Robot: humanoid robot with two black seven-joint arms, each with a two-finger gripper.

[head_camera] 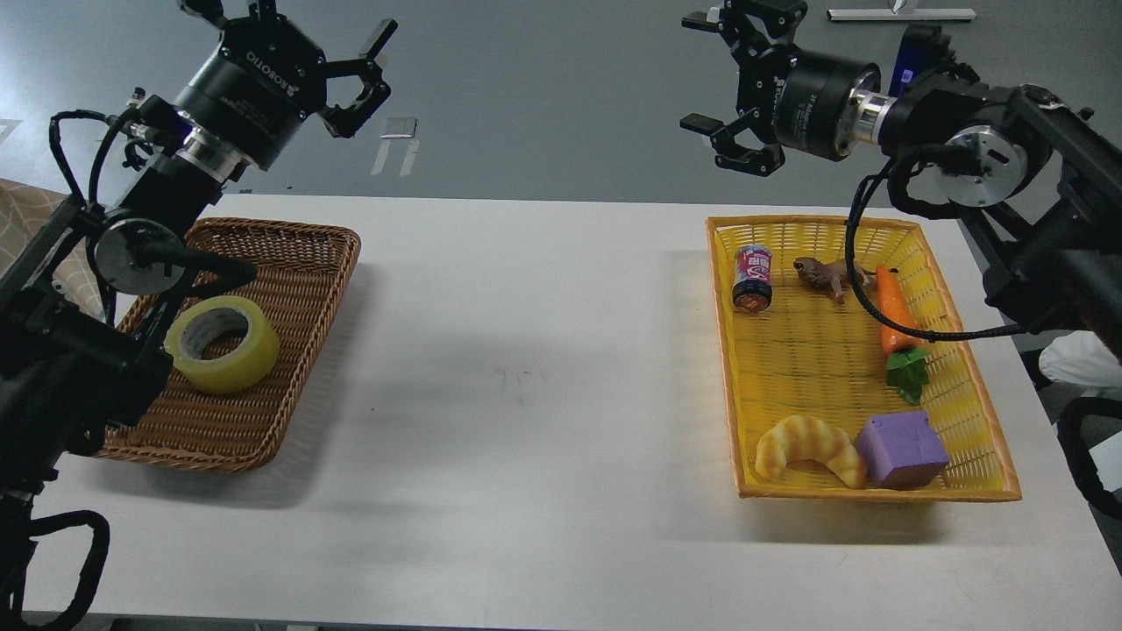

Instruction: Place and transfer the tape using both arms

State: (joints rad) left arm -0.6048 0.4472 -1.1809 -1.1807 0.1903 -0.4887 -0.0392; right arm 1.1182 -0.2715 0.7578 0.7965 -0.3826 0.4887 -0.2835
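Note:
The tape (222, 343), a wide yellow translucent roll with a whitish core, lies flat in the brown wicker basket (289, 263) at the left of the white table. My left gripper (298, 48) is open and empty, raised high above the basket's far end, well above the tape. My right gripper (714, 74) is open and empty, raised above the far left corner of the yellow basket (964, 386) at the right.
The yellow basket holds a small can (752, 278), a brown toy animal (822, 275), a toy carrot (896, 308), a toy croissant (808, 449) and a purple block (901, 449). The white table (526, 368) lies bare between the baskets.

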